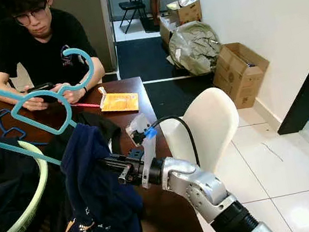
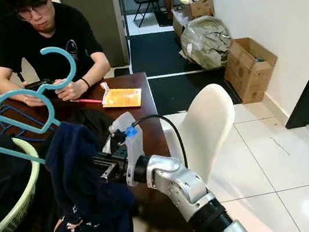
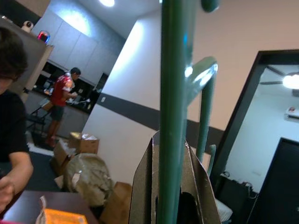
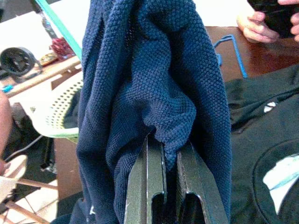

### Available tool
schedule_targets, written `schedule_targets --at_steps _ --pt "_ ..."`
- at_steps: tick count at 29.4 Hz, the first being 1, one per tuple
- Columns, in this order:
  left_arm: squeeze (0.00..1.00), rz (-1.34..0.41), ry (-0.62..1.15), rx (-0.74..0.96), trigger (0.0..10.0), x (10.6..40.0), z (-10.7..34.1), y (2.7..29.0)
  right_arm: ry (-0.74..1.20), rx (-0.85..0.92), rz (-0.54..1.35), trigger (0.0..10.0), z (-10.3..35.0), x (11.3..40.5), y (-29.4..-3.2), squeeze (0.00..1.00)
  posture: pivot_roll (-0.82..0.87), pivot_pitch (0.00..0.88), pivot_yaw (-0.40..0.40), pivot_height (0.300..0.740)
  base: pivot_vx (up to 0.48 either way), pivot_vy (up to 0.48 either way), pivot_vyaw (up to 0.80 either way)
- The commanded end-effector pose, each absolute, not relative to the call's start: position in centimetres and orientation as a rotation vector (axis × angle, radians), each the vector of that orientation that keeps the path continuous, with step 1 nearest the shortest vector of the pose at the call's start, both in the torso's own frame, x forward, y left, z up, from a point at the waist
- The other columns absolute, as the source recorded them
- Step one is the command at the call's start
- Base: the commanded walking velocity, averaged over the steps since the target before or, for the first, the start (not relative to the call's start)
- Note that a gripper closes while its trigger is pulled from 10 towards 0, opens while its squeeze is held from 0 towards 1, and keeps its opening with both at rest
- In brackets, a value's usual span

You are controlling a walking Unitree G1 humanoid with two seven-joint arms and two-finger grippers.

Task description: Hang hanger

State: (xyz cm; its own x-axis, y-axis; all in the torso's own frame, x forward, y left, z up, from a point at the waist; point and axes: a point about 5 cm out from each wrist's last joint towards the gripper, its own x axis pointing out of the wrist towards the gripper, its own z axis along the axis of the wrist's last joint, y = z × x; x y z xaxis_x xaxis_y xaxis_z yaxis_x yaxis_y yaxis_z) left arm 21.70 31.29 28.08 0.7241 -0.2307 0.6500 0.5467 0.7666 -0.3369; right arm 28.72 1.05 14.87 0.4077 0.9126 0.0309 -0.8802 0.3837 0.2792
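Pinching a fold of the navy knit top (image 4: 154,88), the right gripper (image 4: 170,154) has its two black fingers squeezed nearly together with cloth between them. The top hangs from that grip above the front edge of the brown table (image 1: 145,129), its lower part draped down toward the robot. The left gripper (image 3: 173,205) has its fingers tight around the teal hanger (image 1: 52,102), which is held up in the air over the table's left side, hook pointing up. A pale green laundry basket (image 1: 30,206) with dark clothes sits at the table's left edge. A person (image 1: 42,39) sits at the far edge holding a phone, near an orange packet (image 1: 120,102).
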Motion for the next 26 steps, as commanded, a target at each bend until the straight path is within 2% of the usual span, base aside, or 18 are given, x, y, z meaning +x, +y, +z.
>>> schedule_targets --at_steps 1,2,3,5,6,7,9,10,13,14,17,18,23,25,26 --pt "0.00 -0.472 -0.594 -0.502 0.0 21.9 28.1 30.7 0.172 0.190 1.081 0.0 14.0 29.2 0.9 0.00 0.10 0.000 -0.059 0.740 0.000 0.000 0.00" --pt "0.00 -0.472 -0.594 -0.502 0.0 21.9 28.1 30.7 0.172 0.190 1.081 0.0 14.0 29.2 0.9 0.00 0.10 0.000 -0.059 0.740 0.000 0.000 0.00" --pt "0.00 -0.469 -0.573 -0.472 0.0 22.0 28.1 30.5 0.180 0.138 1.053 1.6 13.5 29.5 0.5 0.00 0.10 0.000 -0.058 0.740 0.000 0.000 0.00" --pt "0.00 -0.466 -0.559 -0.452 0.0 22.2 28.0 30.4 0.186 0.102 1.037 1.6 13.1 29.7 0.2 0.00 0.10 0.000 -0.058 0.740 0.000 0.000 0.00" --pt "0.00 -0.465 -0.547 -0.432 0.0 22.3 28.1 30.2 0.194 0.094 1.016 10.0 12.8 29.9 -0.1 0.00 0.10 0.000 -0.058 0.740 0.000 0.000 0.00" --pt "0.00 -0.464 -0.534 -0.411 0.0 22.4 28.1 30.1 0.194 0.105 1.028 10.0 12.8 29.9 -0.3 0.93 0.10 0.000 -0.057 0.740 0.000 0.000 0.00" --pt "0.00 -0.463 -0.527 -0.398 0.0 22.4 28.1 30.1 0.193 0.117 1.039 10.0 12.8 29.9 -0.4 0.93 0.10 0.000 -0.057 0.740 0.000 0.000 0.00" --pt "0.00 -0.461 -0.520 -0.383 0.0 22.5 28.2 30.0 0.182 0.126 1.019 10.0 12.8 30.1 -0.6 1.00 0.10 0.000 -0.053 0.740 0.000 0.000 0.00" --pt "0.00 -0.457 -0.518 -0.366 0.0 22.5 28.3 30.0 0.172 0.127 0.988 10.0 12.8 30.4 -0.8 1.00 0.11 0.000 -0.051 0.740 0.000 0.000 0.00" --pt "0.00 -0.454 -0.516 -0.354 0.0 22.5 28.4 30.0 0.181 0.118 0.993 10.0 12.6 30.4 -0.8 0.11 0.11 0.000 -0.049 0.740 0.000 0.000 0.00" --pt "0.00 -0.450 -0.512 -0.342 0.0 22.5 28.5 30.0 0.194 0.107 1.008 10.0 12.4 30.3 -0.8 0.11 0.11 0.000 -0.049 0.740 0.000 0.000 0.00" --pt "0.00 -0.445 -0.509 -0.324 0.0 22.6 28.7 30.0 0.204 0.083 1.011 10.0 12.2 30.3 -1.0 0.00 0.11 0.000 -0.047 0.740 0.000 0.000 0.00" --pt "0.00 -0.406 -0.498 -0.237 0.0 22.6 29.4 30.4 0.224 -0.024 0.997 10.0 11.5 30.5 -1.7 0.00 0.11 0.000 -0.044 0.740 0.000 0.000 0.00" --pt "0.00 -0.335 -0.442 -0.064 0.0 22.8 30.1 30.9 0.238 -0.111 0.961 10.0 10.9 31.0 -2.3 0.00 0.11 0.000 -0.044 0.740 0.000 0.000 0.00" --pt "0.00 -0.335 -0.442 -0.064 0.0 22.8 30.1 30.9 0.238 -0.111 0.961 10.0 10.9 31.0 -2.3 0.00 0.11 0.000 -0.044 0.740 0.000 0.000 0.00"
